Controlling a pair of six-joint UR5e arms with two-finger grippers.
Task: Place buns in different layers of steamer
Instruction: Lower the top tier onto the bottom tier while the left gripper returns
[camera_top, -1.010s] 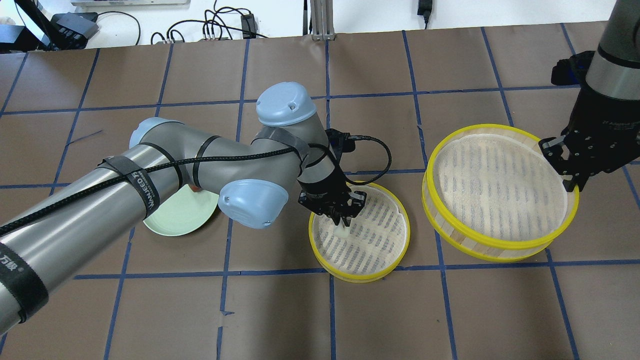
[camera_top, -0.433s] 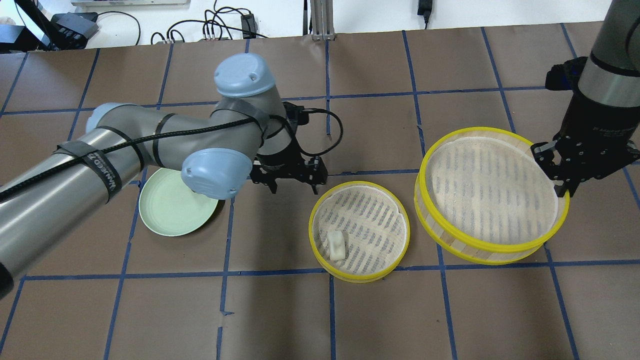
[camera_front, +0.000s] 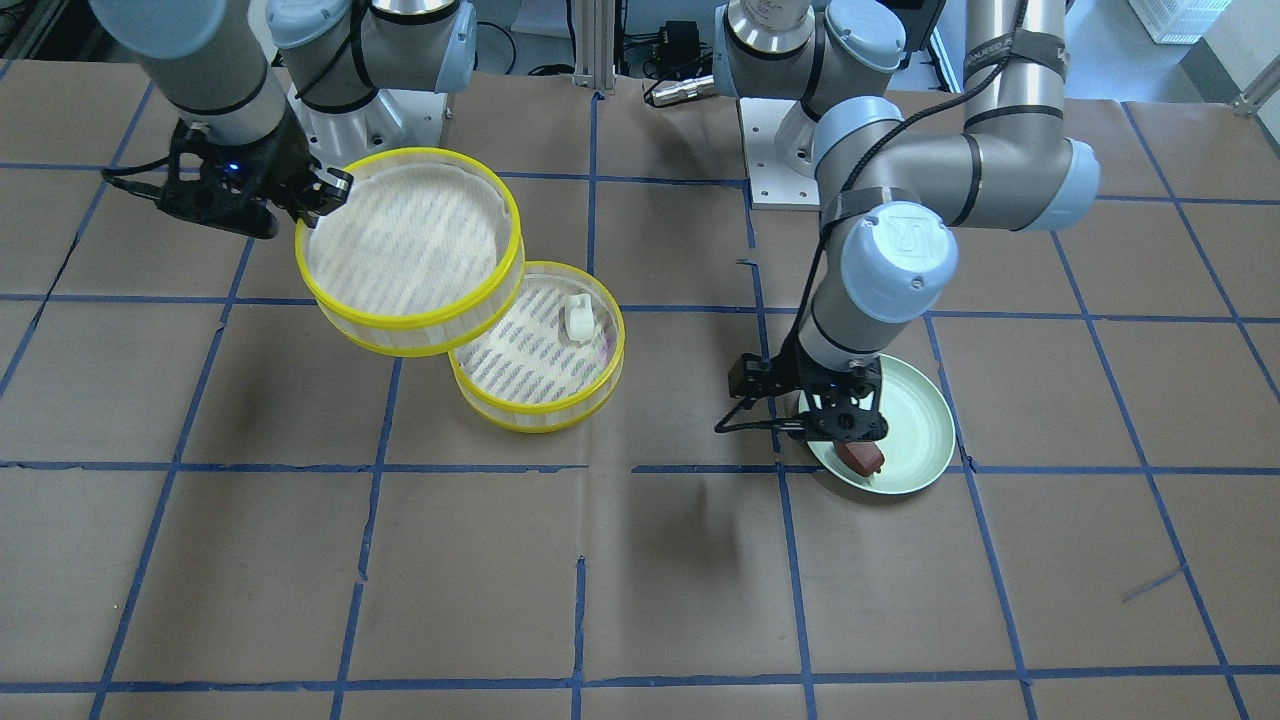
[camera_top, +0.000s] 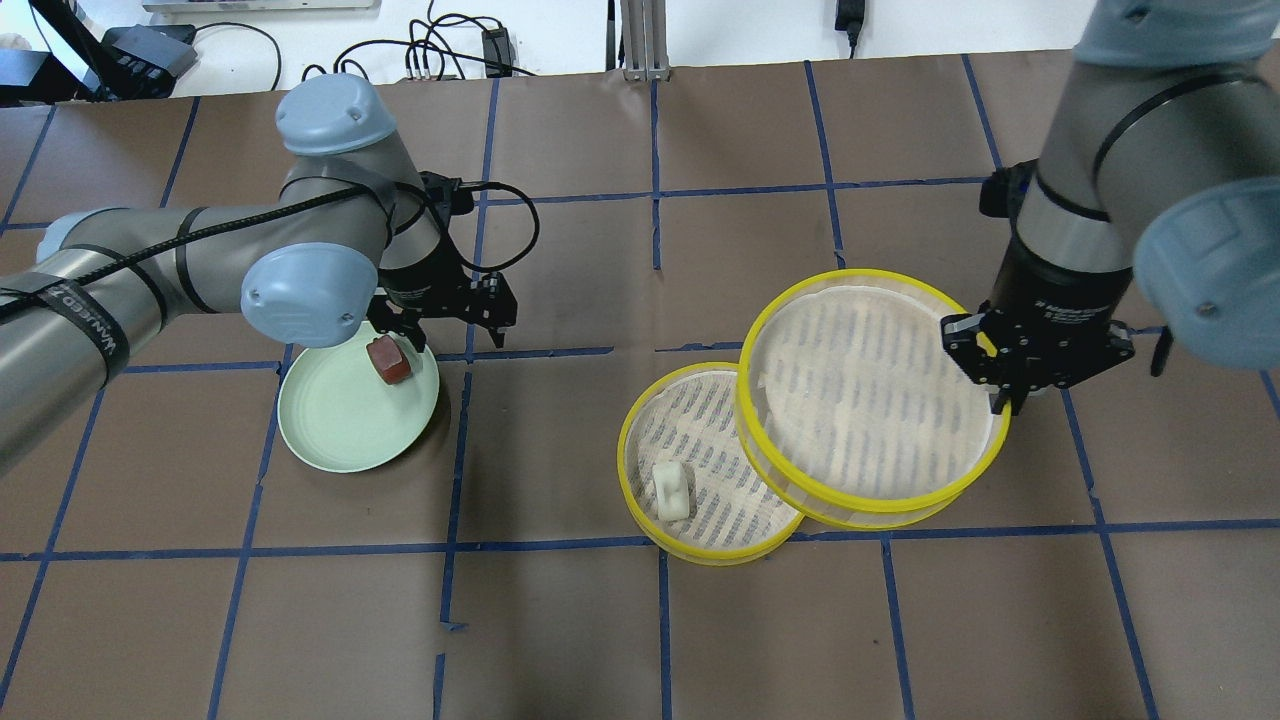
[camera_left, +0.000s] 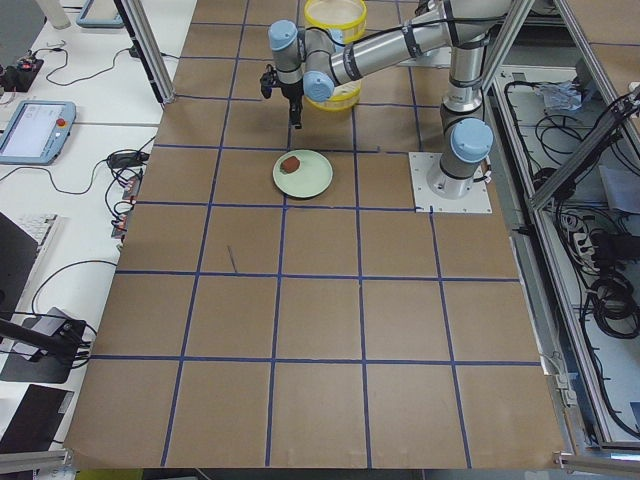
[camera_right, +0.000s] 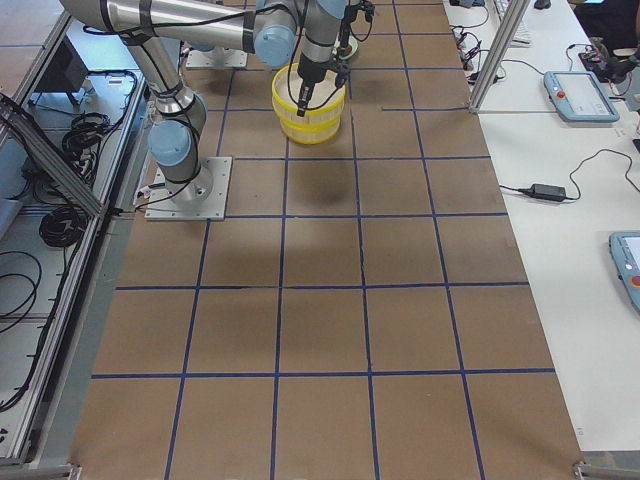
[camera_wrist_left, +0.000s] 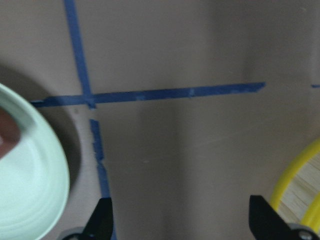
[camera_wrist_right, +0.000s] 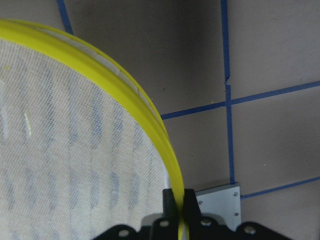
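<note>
The white bun (camera_top: 672, 490) lies in the lower steamer tray (camera_top: 623, 450) on the table; it also shows in the front view (camera_front: 577, 317). My right gripper (camera_top: 1000, 398) is shut on the yellow rim of the upper steamer tray (camera_top: 870, 276) and holds it raised and tilted, overlapping the lower tray's right side. The wrist view shows the right gripper's fingers (camera_wrist_right: 170, 200) pinching that rim (camera_wrist_right: 150, 115). The reddish-brown bun (camera_top: 388, 359) sits on the pale green plate (camera_top: 340, 430). My left gripper (camera_top: 450, 335) is open and empty, just right of the plate's far edge.
The plate's edge (camera_wrist_left: 30, 190) and the lower tray's rim (camera_wrist_left: 295, 180) flank my left gripper in the left wrist view. Cables and boxes lie beyond the table's far edge (camera_top: 440, 50). The arm bases (camera_front: 790, 170) stand at the robot's side.
My left gripper let go of the white bun in the lower tray and moved left to the plate. My right gripper carried the upper tray left, over the lower tray's edge.
</note>
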